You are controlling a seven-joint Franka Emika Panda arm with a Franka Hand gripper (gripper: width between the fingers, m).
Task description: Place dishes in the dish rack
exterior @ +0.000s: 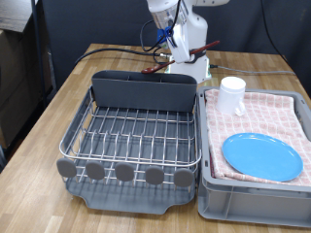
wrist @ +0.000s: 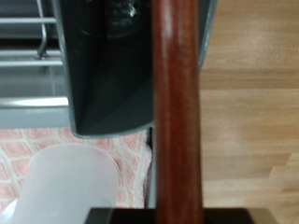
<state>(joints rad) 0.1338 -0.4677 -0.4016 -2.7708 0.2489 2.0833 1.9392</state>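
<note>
My gripper (exterior: pixel 185 53) hangs above the table behind the dish rack (exterior: pixel 97 146), shut on the reddish-brown wooden spoon (exterior: pixel 204 46), which lies roughly level across its fingers. In the wrist view the spoon's handle (wrist: pixel 176 112) runs straight through the middle, beside the rack's tall grey utensil compartment (wrist: pixel 112 79). That compartment (exterior: pixel 144 89) stands at the rack's far end, just below and to the exterior view's left of the gripper. The white mug (exterior: pixel 231 94) and the light-blue plate (exterior: pixel 262 155) rest on pink checked cloth to the exterior view's right. The wire rack holds no dishes.
A grey bin (exterior: pixel 248 199) lined with the pink checked cloth (wrist: pixel 19 154) sits right against the rack's side. Cables (exterior: pixel 126 50) trail over the wooden table (exterior: pixel 58 97) behind the rack. Bare table (wrist: pixel 252 121) shows beside the compartment.
</note>
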